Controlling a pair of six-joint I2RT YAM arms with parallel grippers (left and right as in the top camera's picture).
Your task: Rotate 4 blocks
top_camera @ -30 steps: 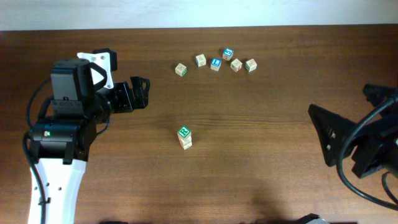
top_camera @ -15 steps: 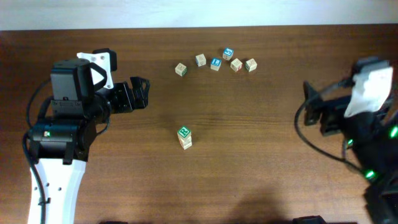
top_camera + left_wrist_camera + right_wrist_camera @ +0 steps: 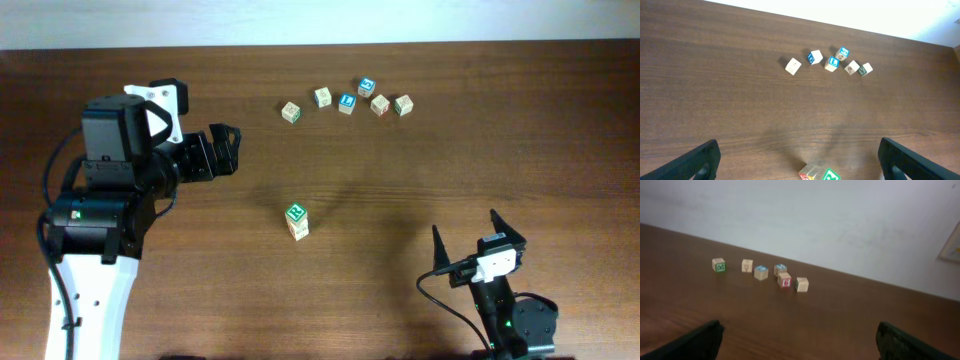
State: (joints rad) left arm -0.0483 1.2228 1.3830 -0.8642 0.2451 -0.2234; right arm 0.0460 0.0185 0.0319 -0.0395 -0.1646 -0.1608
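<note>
My left claw hangs over the left side of the dark wooden table. Its two fingers are spread wide with nothing between them. My right claw sits low at the near right edge, its fingers parted just as wide and just as empty, facing the far side of the table.

The blocks lie in two places. A stack of two cubes sits near the middle of the table, green letter face up, with a reddish face on its near side. From my left wrist it shows only at the bottom edge, partly cut off.

Well apart from it, toward the far edge, runs a loose line of six cubes. The leftmost cube shows a green letter on its side in my right wrist view. Toward the right come a first blue-faced cube and a second blue-faced cube set a little farther back. Next is a red-faced cube, and just beside it, at the right end, a green-faced cube.

Both claws are well apart from every cube.
</note>
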